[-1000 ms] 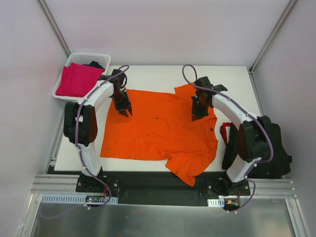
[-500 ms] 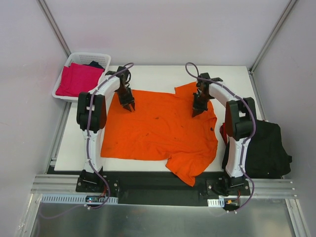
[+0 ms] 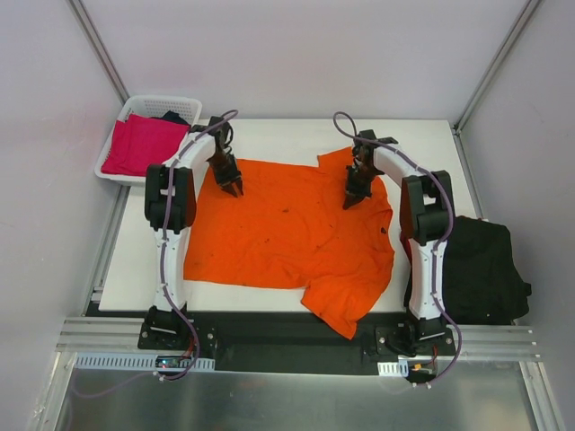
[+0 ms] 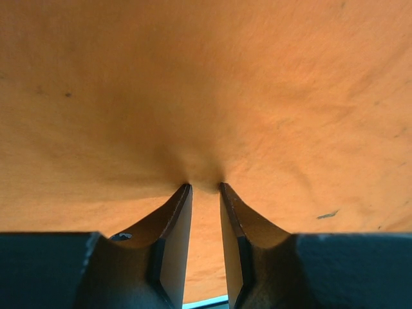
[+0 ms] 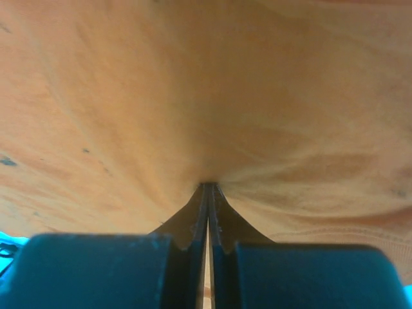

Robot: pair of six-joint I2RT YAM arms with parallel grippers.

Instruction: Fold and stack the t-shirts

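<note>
Orange t-shirt (image 3: 287,233) spread flat in the middle of the frame, pressed down near its top edge by both grippers.

The left gripper (image 3: 233,188) stands on the shirt's upper left part; its jaws are drawn close with a narrow gap, and a small pucker of cloth is gathered at the tips. The right gripper (image 3: 351,199) stands on the upper right part, jaws pressed together on the cloth, creases running in to the tips. The shirt lies on a white table (image 3: 269,135), one sleeve hanging over the bottom edge. A black t-shirt (image 3: 481,269) lies at the right. A pink t-shirt (image 3: 139,144) sits in a white basket (image 3: 162,101) at the upper left.
</note>
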